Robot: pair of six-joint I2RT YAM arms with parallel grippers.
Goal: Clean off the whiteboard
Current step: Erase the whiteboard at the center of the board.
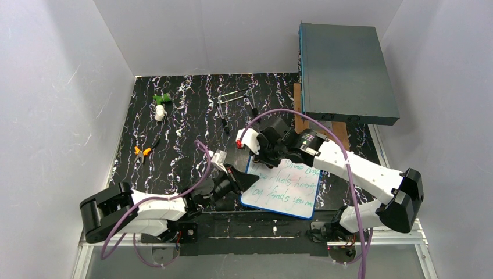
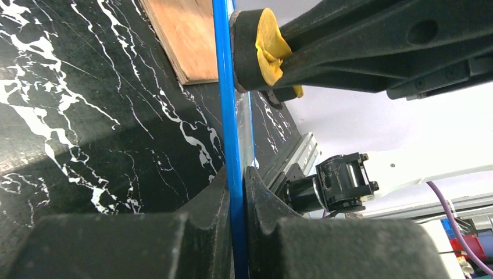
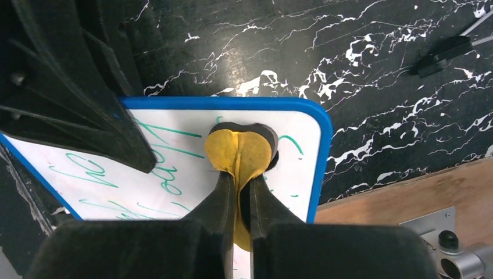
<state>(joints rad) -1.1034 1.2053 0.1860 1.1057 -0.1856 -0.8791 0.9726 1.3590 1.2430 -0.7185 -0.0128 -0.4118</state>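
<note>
The whiteboard [image 1: 290,196] is held up above the black marble table at the near middle, blue-framed with green handwriting. My left gripper [image 1: 243,180] is shut on its left edge; in the left wrist view the blue frame [image 2: 224,87] runs between the closed jaws of the left gripper [image 2: 236,177]. My right gripper [image 1: 263,154] is shut on a yellow eraser pad [image 3: 239,150] with a black underside. The pad is pressed on the whiteboard [image 3: 293,168] near its far left corner. The right gripper [image 3: 238,177] and its eraser pad [image 2: 264,49] also show in the left wrist view.
A large grey-teal box [image 1: 346,70] stands at the back right on a wooden board [image 1: 299,110]. A green-and-white object [image 1: 160,106], orange-handled pliers [image 1: 143,151] and thin metal tools [image 1: 235,99] lie on the far table. White walls enclose three sides.
</note>
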